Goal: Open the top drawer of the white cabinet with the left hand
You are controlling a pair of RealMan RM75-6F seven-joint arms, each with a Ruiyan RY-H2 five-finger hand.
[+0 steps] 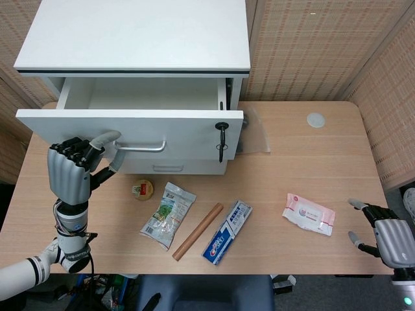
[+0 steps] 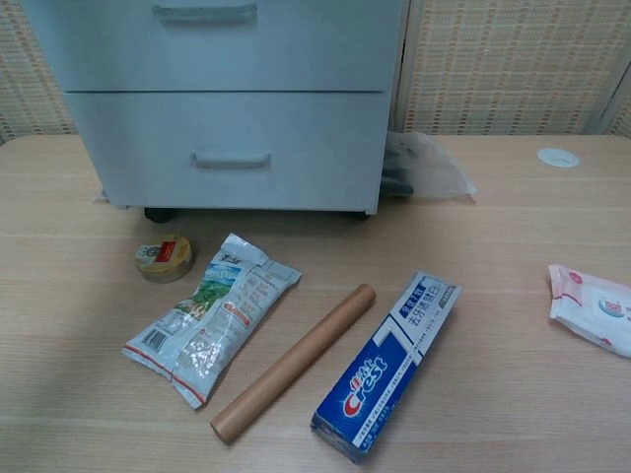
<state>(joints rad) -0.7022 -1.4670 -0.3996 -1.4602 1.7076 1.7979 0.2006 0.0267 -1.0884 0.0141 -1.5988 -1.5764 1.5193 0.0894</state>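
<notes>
The white cabinet [image 1: 136, 35] stands at the table's back left. Its top drawer [image 1: 130, 123] is pulled out, and its inside looks empty. A metal handle [image 1: 141, 146] runs across the drawer front. My left hand [image 1: 68, 173] hangs just left of that handle with its index finger stretched toward it and the other fingers curled. Its thumb reaches toward the handle's left end; I cannot tell if they touch. My right hand [image 1: 389, 238] sits at the table's front right edge, fingers apart and holding nothing. The chest view shows the cabinet's lower fronts [image 2: 232, 158] and neither hand.
A key [image 1: 221, 139] hangs from the drawer front's right side. In front of the cabinet lie a small round tin [image 1: 142, 189], a snack bag [image 1: 168, 214], a brown roll [image 1: 197, 230] and a toothpaste box [image 1: 227, 232]. A wipes pack [image 1: 308, 214] lies right.
</notes>
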